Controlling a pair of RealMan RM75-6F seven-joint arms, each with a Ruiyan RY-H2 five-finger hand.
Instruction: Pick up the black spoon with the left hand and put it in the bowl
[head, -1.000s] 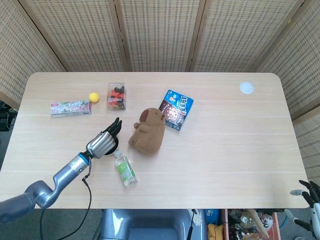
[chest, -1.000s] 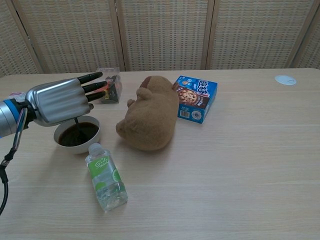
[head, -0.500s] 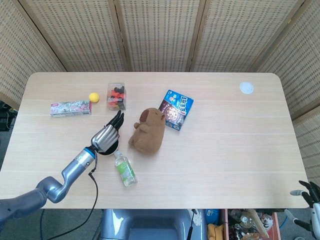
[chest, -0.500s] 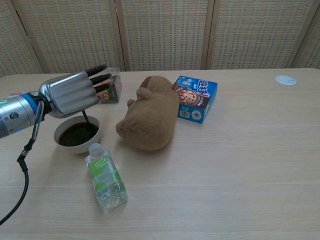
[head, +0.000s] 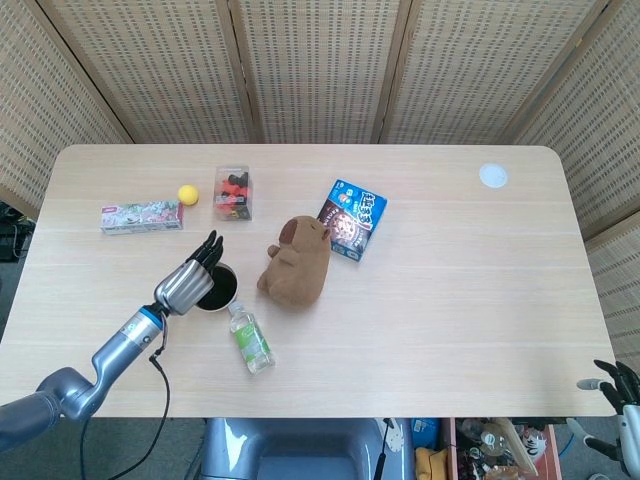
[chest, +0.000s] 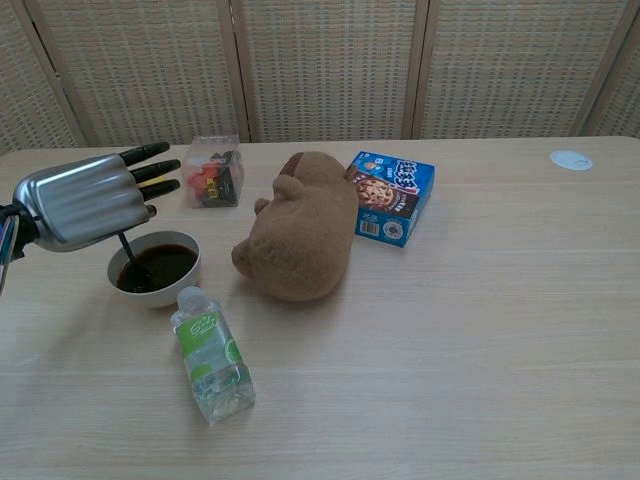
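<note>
A white bowl (chest: 160, 294) with a dark inside stands left of the plush toy, also visible in the head view as the bowl (head: 224, 291). The black spoon (chest: 126, 257) stands steeply in it, its lower end inside the bowl and its top hidden under my left hand (chest: 83, 201). That hand (head: 186, 281) hovers over the bowl's left rim with its dark fingertips stretched forward, and holds the spoon's handle from above. My right hand (head: 612, 384) hangs off the table's near right corner, fingers apart, with nothing in it.
A brown plush animal (chest: 300, 240) lies just right of the bowl. A small clear bottle (chest: 211, 355) lies in front of it. Behind are a clear box of red and black pieces (chest: 212, 172), a blue snack box (chest: 390, 197), a yellow ball (head: 188, 194) and a flat pack (head: 141, 215).
My left hand has swung left and back towards me, from the bowl's middle to its left rim. The spoon's handle went with it, its lower end staying in the bowl.
</note>
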